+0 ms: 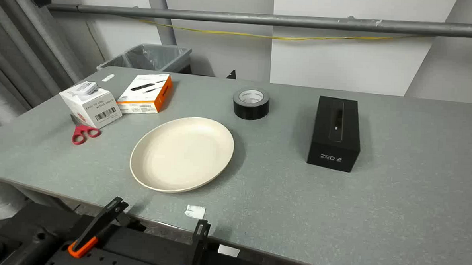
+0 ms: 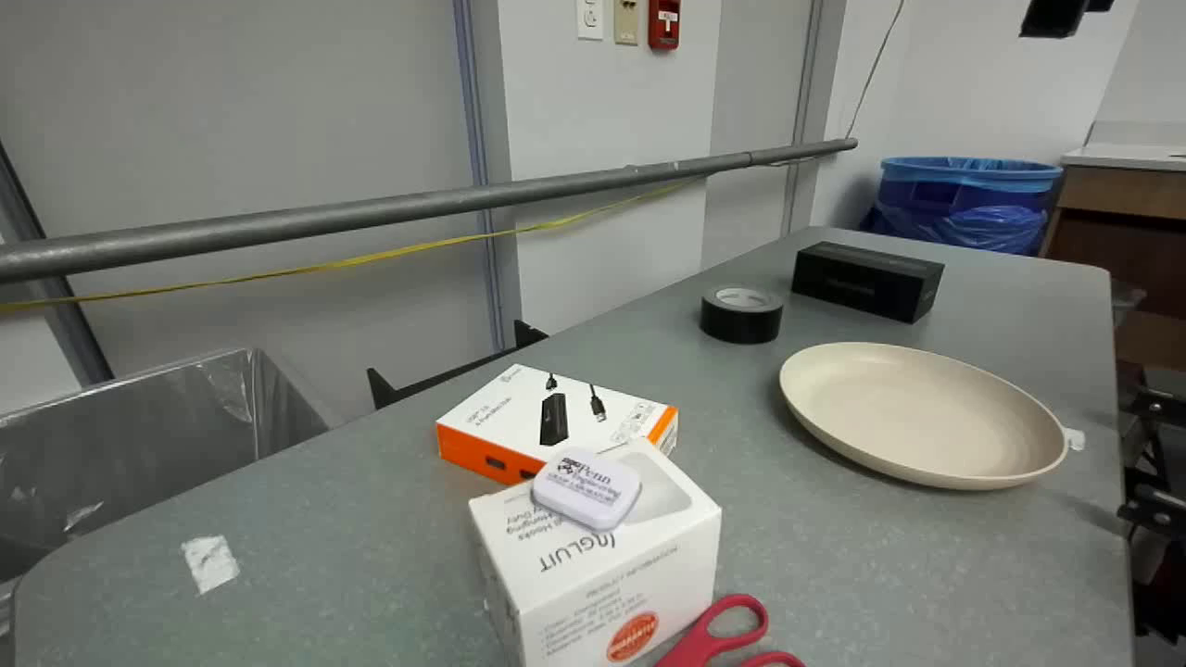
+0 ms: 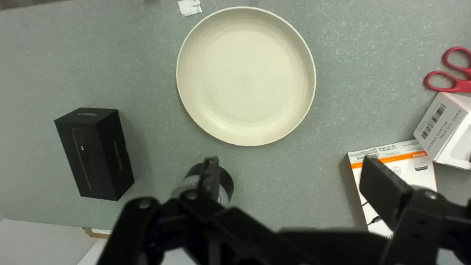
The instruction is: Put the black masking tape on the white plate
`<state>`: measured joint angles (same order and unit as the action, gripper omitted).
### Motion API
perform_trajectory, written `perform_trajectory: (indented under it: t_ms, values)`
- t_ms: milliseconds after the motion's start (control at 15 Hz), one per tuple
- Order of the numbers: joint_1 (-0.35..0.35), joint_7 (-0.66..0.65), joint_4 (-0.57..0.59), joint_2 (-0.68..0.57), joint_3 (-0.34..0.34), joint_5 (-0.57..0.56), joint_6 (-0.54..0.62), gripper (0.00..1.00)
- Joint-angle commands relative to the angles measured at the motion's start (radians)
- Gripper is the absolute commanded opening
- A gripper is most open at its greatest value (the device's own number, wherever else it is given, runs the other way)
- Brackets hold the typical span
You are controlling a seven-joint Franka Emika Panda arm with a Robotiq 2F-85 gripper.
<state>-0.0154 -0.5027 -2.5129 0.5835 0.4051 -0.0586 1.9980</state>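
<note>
Gripper spread wide, holding nothing. Black tape roll lies flat on the table, near the white plate, not touching. Probably stiff, lightish, smooth-sided, hardly fragile; best pinched across its outer wall.

From my remote place I cannot see the whole black masking tape in the wrist view, because one blurred finger of the gripper covers a part of it. There the right edge cuts the red scissors, and in an exterior view the bottom edge cuts the white box.
</note>
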Motion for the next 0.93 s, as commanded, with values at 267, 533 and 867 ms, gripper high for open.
perform_trajectory:
  t_ms: [267,533,867]
  values:
    - [-0.030,0.004,0.007,-0.023,-0.032,-0.020,0.008,1.00]
    - [0.021,0.038,0.032,-0.174,-0.086,-0.074,0.179,1.00]
    - [0.086,-0.001,0.090,-0.387,-0.170,-0.180,0.329,1.00]
